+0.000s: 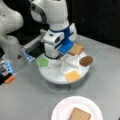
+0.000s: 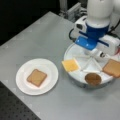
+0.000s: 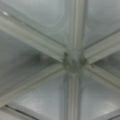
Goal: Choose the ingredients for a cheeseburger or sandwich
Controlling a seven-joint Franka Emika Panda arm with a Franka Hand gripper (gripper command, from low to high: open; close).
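While the arm hangs low over the round divided tray [image 1: 51, 75], its gripper [image 1: 51, 53] sits down near the tray's hub, close to the green lettuce piece [image 1: 42, 62]; the fingers are hidden behind the wrist body in both front views, so I cannot tell whether they are spread or closed, or whether anything is held. The wrist view shows only the tray's hub [image 3: 73, 61] and its radiating dividers from close above, with no fingers and no ingredient in sight.

One toast square [image 2: 36, 77] already lies flat on the round white plate [image 2: 23, 86], which stands on the grey table [image 2: 37, 37] apart from the tray. As a judgement, that is the sandwich's base and nothing is stacked on it yet, so the task looks barely begun.

Waiting in the tray are the lettuce, a yellow cheese square [image 1: 72, 75], a dark brown patty disc [image 1: 86, 60] and a second toast square [image 1: 76, 49], each in its own wedge. A bit of a red piece, likely tomato, is visible at the tray's edge.

The plated toast is roughly square, with no clear long axis. In a front view [image 2: 36, 77] its corners point towards the view's corners, roughly square-on.
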